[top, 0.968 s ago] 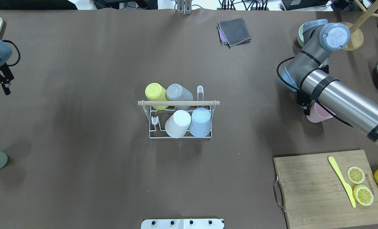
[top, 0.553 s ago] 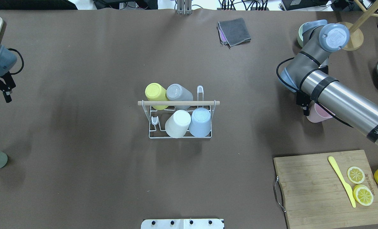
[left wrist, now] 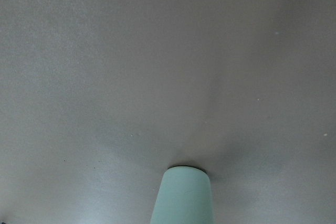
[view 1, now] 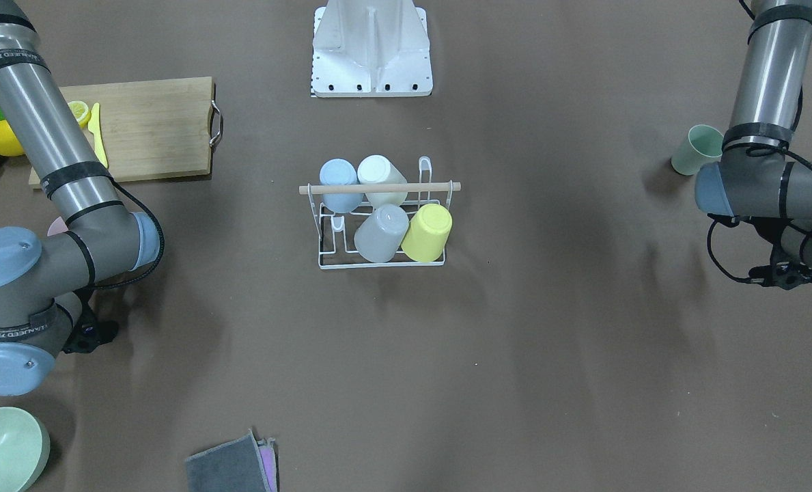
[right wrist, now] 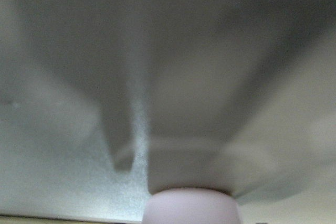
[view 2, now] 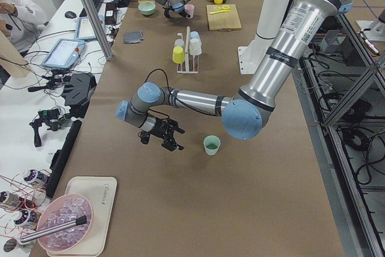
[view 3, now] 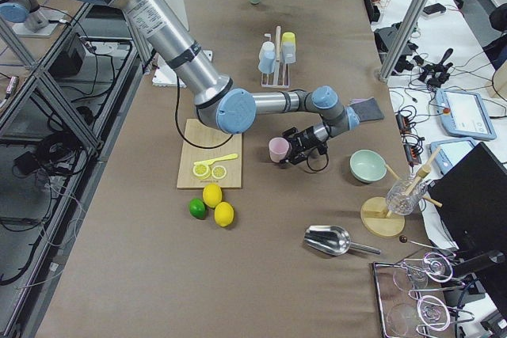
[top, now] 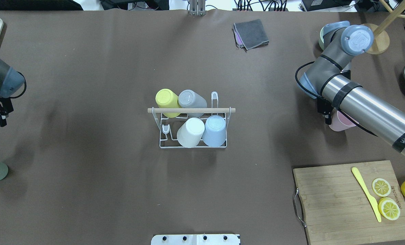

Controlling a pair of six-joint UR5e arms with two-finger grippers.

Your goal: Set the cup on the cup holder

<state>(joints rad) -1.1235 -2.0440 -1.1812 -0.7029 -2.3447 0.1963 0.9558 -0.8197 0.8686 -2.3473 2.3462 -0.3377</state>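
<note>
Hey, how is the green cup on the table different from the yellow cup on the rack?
The green cup is pale mint; the yellow cup is bright yellow. The green cup stands upright on the table, mouth up; the yellow cup sits inverted and tilted on the cup holder. The green cup stands alone; the yellow cup is beside a grey cup. Both are plain, handleless cups.

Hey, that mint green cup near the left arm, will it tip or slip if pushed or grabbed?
The green cup looks like smooth plastic, so probably light and stiff. It stands upright on its narrower base, so a push near the rim might tip it, and its tapered wall could slip in a loose grip.
</note>
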